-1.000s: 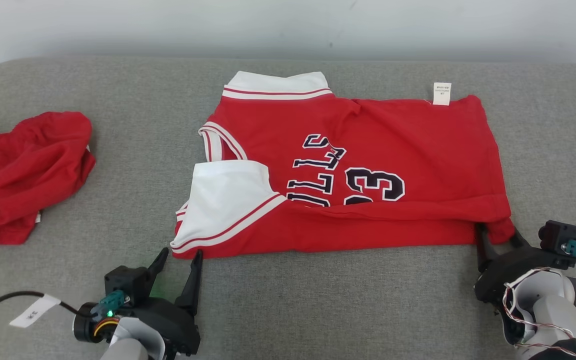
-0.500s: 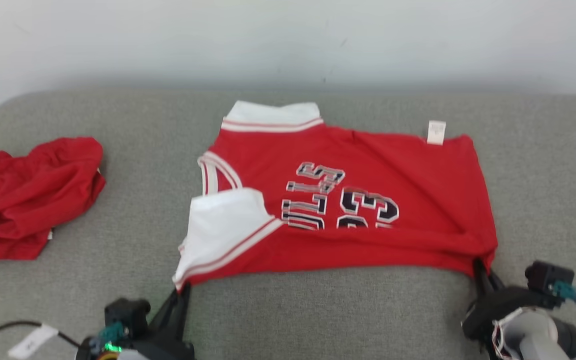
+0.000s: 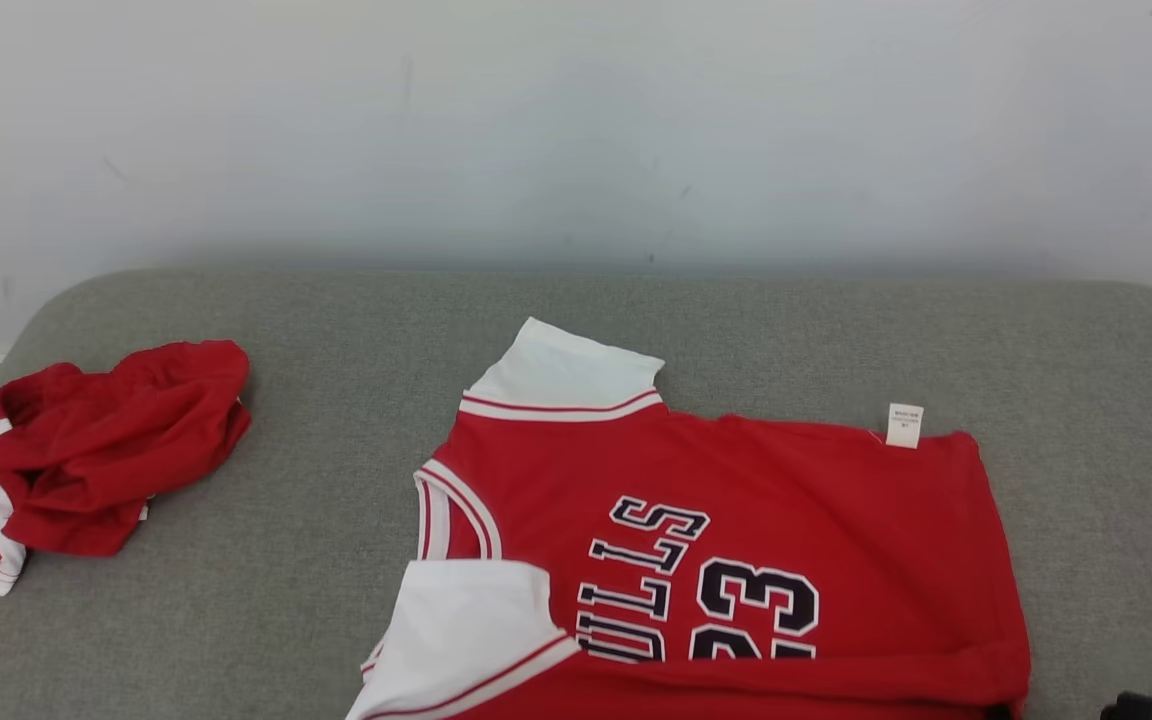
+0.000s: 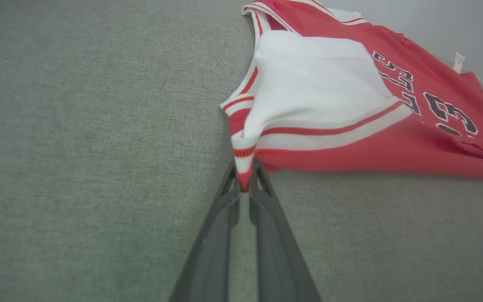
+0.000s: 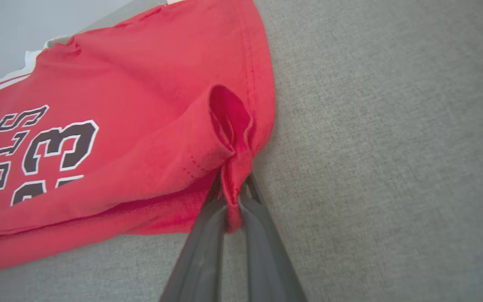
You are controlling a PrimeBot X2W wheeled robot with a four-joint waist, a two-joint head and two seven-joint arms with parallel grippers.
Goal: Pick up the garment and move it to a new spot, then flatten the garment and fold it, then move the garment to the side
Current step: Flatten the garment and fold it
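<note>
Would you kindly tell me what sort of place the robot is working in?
Probably an indoor lab or test setup, though it is hard to be sure: a grey fabric-covered surface with rounded corners stands against a plain white wall, bearing a red jersey and a crumpled red garment.

The left gripper [image 4: 244,184], open a second ago at the jersey's [image 4: 350,105] 7 o'clock, now pinches its striped sleeve corner [image 4: 241,153]. At 5 o'clock the right gripper [image 5: 234,203], earlier straddling the hem corner [image 5: 235,167], has closed on it. The head camera has tilted up, leaving the jersey at 6 o'clock of its view.
</note>
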